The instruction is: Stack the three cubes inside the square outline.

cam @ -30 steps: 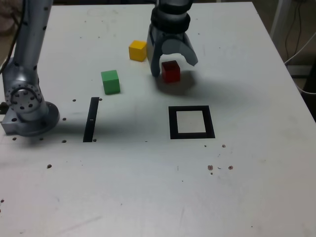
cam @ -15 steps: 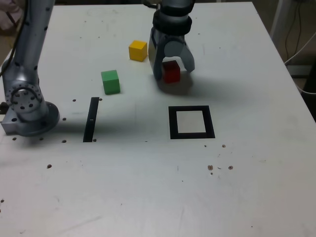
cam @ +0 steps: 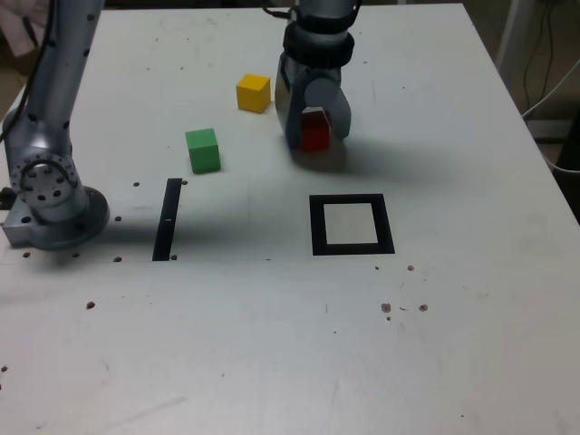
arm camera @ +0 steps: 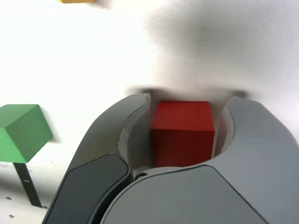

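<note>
The red cube (cam: 314, 136) rests on the white table, at the back and a little left of the square outline (cam: 317, 225) in the exterior view. My gripper (cam: 314, 127) reaches down over it, one finger on each side. In the wrist view both fingers hug the red cube (arm camera: 182, 133), and the gripper (arm camera: 187, 100) is shut on it. The yellow cube (cam: 254, 92) sits to the exterior view's left of the gripper. The green cube (cam: 203, 149) lies further left and nearer the front, and it also shows in the wrist view (arm camera: 21, 132). The outline's white centre holds nothing.
A narrow black strip (cam: 167, 219) lies on the table in front of the green cube. The arm's base (cam: 50, 195) stands at the exterior view's left edge. Small dark specks dot the table's front half. Cables hang beyond the right edge.
The jaws have closed in from wide open to tight against the red cube's sides. The cube has stayed in place, and the arm has moved down a little.
</note>
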Robot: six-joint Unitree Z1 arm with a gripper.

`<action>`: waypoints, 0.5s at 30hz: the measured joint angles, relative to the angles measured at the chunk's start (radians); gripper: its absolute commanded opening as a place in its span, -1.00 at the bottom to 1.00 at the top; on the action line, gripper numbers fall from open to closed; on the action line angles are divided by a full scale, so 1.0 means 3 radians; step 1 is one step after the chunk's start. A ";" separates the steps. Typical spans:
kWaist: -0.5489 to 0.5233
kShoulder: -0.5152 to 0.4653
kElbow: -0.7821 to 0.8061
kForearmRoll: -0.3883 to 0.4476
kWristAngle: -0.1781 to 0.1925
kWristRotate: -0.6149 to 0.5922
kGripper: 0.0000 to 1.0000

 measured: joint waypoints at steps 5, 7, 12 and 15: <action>0.0000 -0.0006 0.0001 -0.0074 0.0017 0.0000 -0.68; 0.0000 -0.0011 0.0003 -0.0085 0.0024 0.0000 -0.71; -0.0007 -0.0059 0.0025 -0.0057 0.0028 -0.0003 -0.73; -0.0054 -0.0190 0.0031 0.0006 0.0027 -0.0034 -0.74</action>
